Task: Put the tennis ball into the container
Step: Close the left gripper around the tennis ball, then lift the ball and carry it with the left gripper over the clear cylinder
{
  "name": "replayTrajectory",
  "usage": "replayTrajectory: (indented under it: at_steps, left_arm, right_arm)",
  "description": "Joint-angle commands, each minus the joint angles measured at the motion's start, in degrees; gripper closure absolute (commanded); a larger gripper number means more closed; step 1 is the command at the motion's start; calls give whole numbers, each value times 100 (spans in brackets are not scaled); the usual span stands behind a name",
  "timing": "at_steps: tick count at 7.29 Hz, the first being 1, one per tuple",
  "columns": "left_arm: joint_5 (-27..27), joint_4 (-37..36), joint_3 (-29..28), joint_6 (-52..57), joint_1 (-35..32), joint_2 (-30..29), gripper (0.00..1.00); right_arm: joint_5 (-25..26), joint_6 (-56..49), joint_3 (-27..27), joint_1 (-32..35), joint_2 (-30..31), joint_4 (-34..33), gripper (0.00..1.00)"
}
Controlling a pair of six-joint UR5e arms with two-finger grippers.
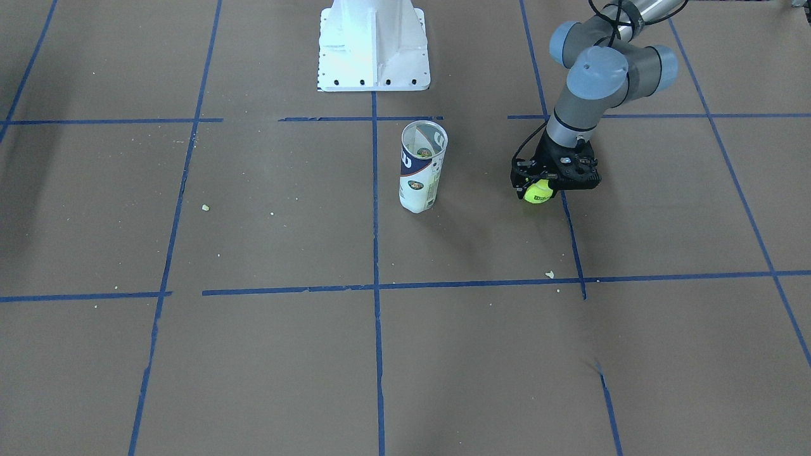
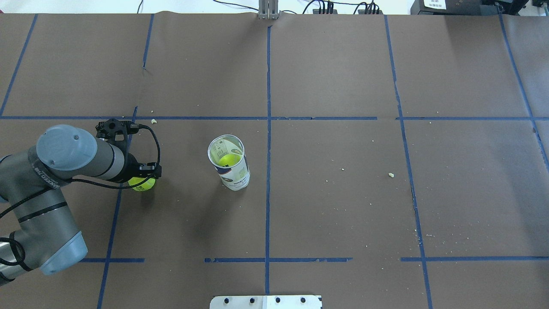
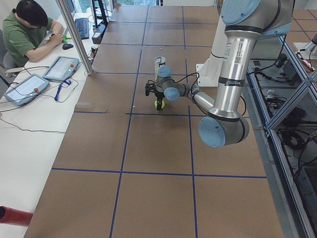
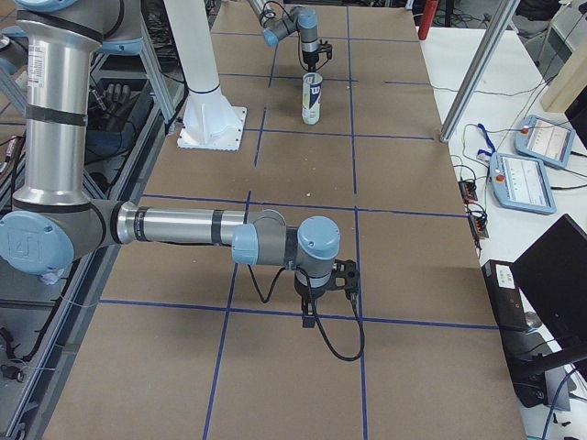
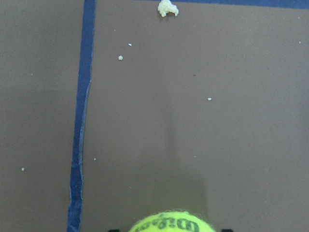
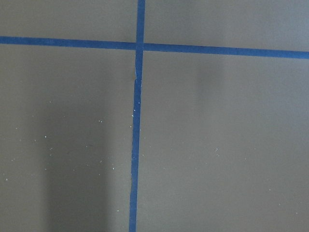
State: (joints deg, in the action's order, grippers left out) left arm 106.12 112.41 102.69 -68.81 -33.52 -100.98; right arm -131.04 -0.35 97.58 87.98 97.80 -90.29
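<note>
Tennis ball point(image 1: 538, 192) between fingers of left end effector point(image 1: 543, 187).

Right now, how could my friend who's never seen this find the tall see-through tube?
Find the big white robot base, then follow the blue tape line running out from it. The container stands upright just beside that line. Unlike the small round tennis ball nearby, it is a tall clear tube with a white and navy label.
</note>
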Motion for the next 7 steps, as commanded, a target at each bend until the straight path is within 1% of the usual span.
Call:
replayTrajectory:
  at_steps: [1,2,3,4,5,6,7]
  left_arm:
    - [-12,-79,232,-1,-23,130,68]
    - [-12,-227,651,25,-101,366,68]
    - [-4,-620,1126,34,-120,482,68]
    - [-4,-1094,1548,43,-311,405,68]
    - [31,-1594,1952,86,-687,238,68]
    - [214,-2226,2270,87,-856,-59,68]
    - [268,-3146,2403,87,-971,-758,68]
  right_arm:
    - [0,0,-2,0,2,3,0]
    - [0,0,-2,0,-7,3,0]
    - [0,0,-2,0,-7,3,0]
    - [0,0,-2,0,-7,3,0]
    - [0,0,7,0,2,3,0]
    - [0,0,-2,0,2,-6,0]
    - [0,0,-2,0,2,3,0]
